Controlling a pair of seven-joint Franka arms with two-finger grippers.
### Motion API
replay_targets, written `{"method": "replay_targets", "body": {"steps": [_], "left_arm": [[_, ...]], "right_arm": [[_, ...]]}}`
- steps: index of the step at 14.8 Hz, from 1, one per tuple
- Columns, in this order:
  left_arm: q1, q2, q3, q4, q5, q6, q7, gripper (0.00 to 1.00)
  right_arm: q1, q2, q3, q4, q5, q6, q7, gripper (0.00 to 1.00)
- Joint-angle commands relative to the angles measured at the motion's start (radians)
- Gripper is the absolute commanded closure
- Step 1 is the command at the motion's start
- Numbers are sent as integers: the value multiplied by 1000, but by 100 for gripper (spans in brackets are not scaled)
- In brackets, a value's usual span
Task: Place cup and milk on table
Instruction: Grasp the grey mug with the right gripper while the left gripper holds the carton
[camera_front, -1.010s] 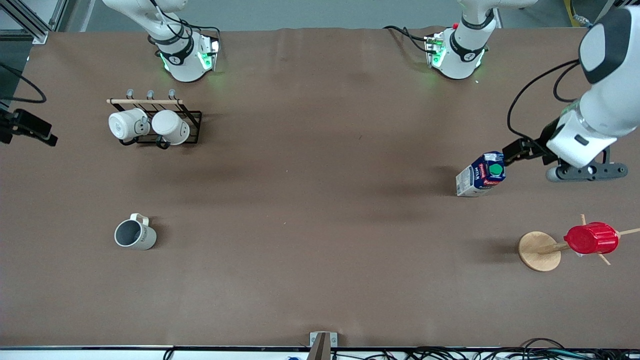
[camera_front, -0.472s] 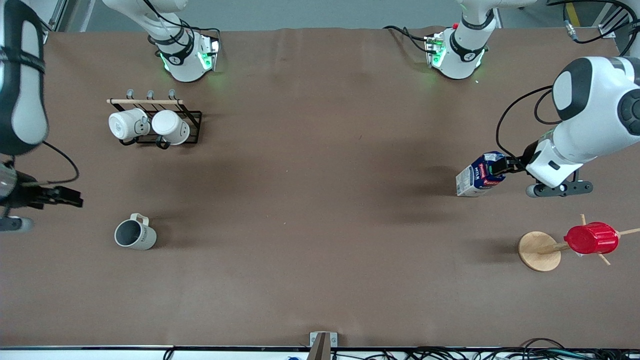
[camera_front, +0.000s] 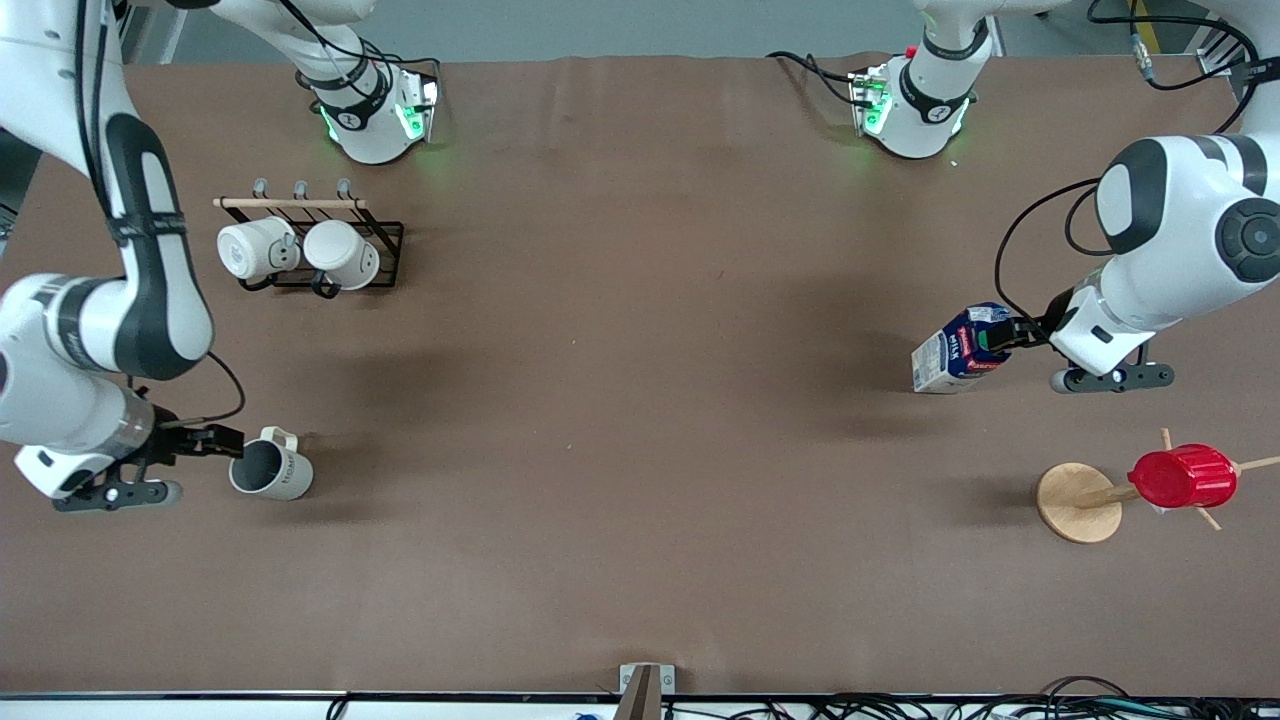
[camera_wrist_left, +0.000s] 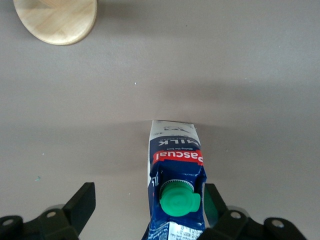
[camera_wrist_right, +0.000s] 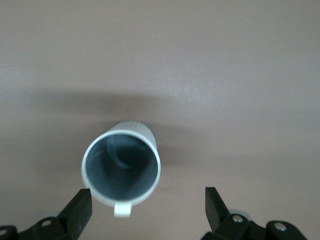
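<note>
— At the left arm's end of the table (camera_front: 640, 560), your left gripper (camera_wrist_left: 147, 210) straddles the milk (camera_front: 960, 350), jaws spread, one finger close beside the carton.
— And the cup (camera_front: 270, 470)?
— It stands upright at the right arm's end; your right gripper (camera_wrist_right: 147, 207) hangs spread above it.

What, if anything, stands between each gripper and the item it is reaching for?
Nothing visible does. The open left gripper already straddles the milk, one finger either side. The open right gripper hangs right beside the cup, only bare table around it.
</note>
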Motion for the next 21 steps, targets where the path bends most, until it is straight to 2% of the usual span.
{"method": "replay_targets", "body": {"steps": [1, 5, 6, 7, 8, 10, 11, 13, 16, 21], "left_arm": [[-7, -18, -7, -24, 21, 19, -2, 4], [-13, 4, -12, -29, 19, 30, -16, 4], [-16, 7, -16, -35, 19, 31, -17, 4], [-16, 6, -18, -46, 19, 40, -17, 4], [-16, 4, -18, -63, 19, 51, -17, 4], [-16, -2, -18, -89, 19, 70, -19, 4], [-16, -2, -18, -95, 19, 71, -19, 4], [-16, -1, -18, -96, 21, 76, -19, 4], [-19, 7, -20, -96, 21, 91, -19, 5], [-18, 29, -32, -95, 19, 111, -19, 26]], "right_arm": [[-5, 25, 3, -76, 0, 138, -43, 0], [-8, 63, 4, -83, 18, 201, -42, 0], [-10, 69, 4, -82, 32, 202, -42, 3], [-10, 71, 4, -82, 46, 201, -40, 14], [-10, 71, 4, -82, 57, 199, -39, 32], [-10, 71, 4, -80, 61, 195, -34, 83], [-13, 71, 4, -80, 86, 193, -32, 99], [-13, 71, 3, -76, 147, 186, -40, 100], [-10, 69, 3, -64, 152, 152, -32, 100], [59, -1, 9, 77, 149, -153, 58, 100]]}}
